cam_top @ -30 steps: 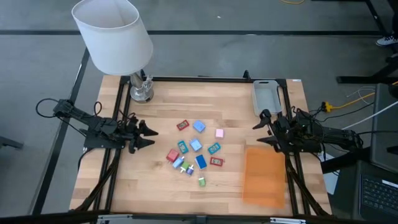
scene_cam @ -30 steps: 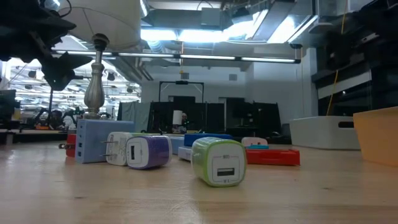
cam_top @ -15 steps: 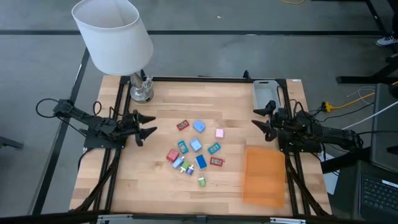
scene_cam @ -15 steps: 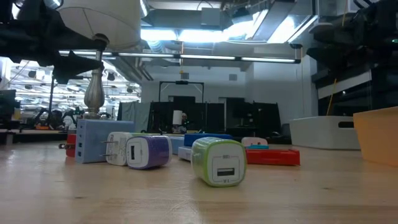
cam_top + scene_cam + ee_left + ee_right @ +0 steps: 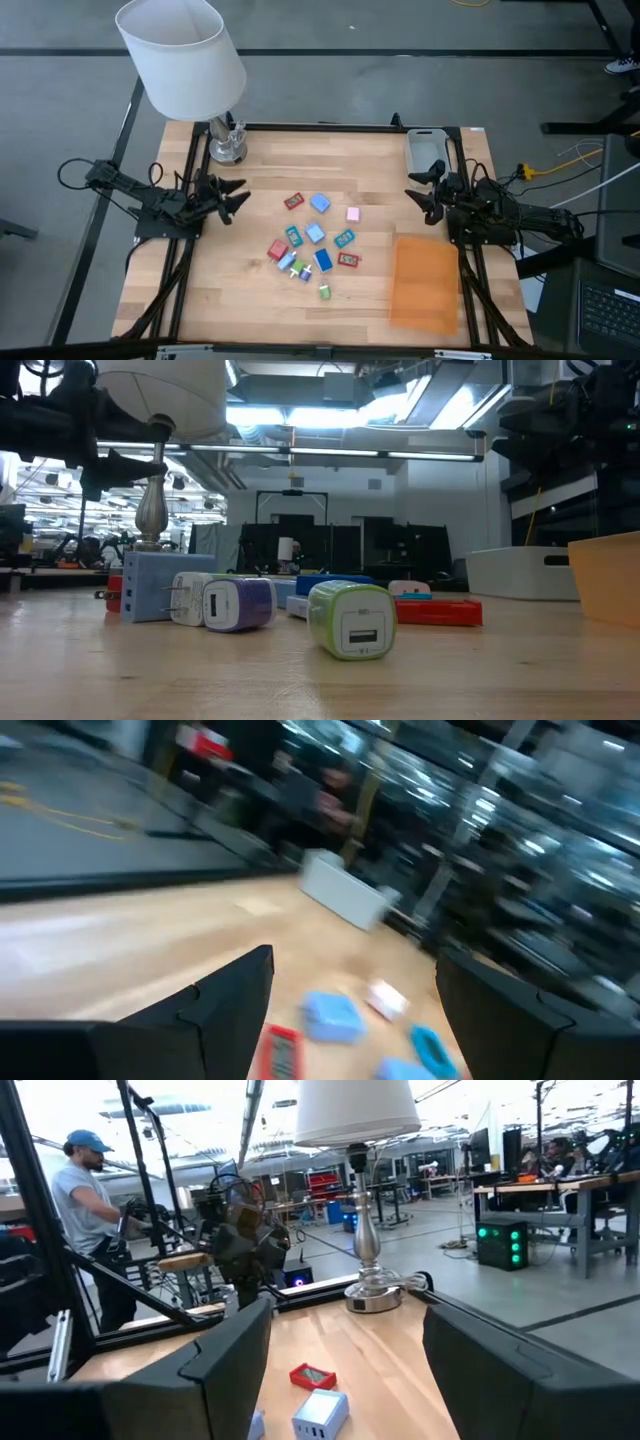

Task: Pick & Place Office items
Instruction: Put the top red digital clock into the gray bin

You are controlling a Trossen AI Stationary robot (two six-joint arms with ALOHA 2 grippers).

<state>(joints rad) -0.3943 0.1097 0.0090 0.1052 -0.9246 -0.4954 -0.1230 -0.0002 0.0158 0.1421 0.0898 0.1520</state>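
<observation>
The office items lie in a loose cluster at mid-table: small blue, red, teal, pink and green pieces, each resting flat on the wood. In the low view a green plug, a purple one and a blue block stand nearest. My left gripper hovers open over the table's left side, pointing at the cluster. My right gripper hovers open over the right side, facing it. The left wrist view shows a blue piece between and beyond its fingers; the right wrist view shows a red piece.
A grey tray sits at the far right corner. An orange bin stands at the near right. A lamp with a white shade stands on its base at the far left corner. A person stands beyond the table.
Both grippers have tipped from slanting downward to about level, shifting slightly toward the table's far edge. Both have stayed open. The items have not moved.
</observation>
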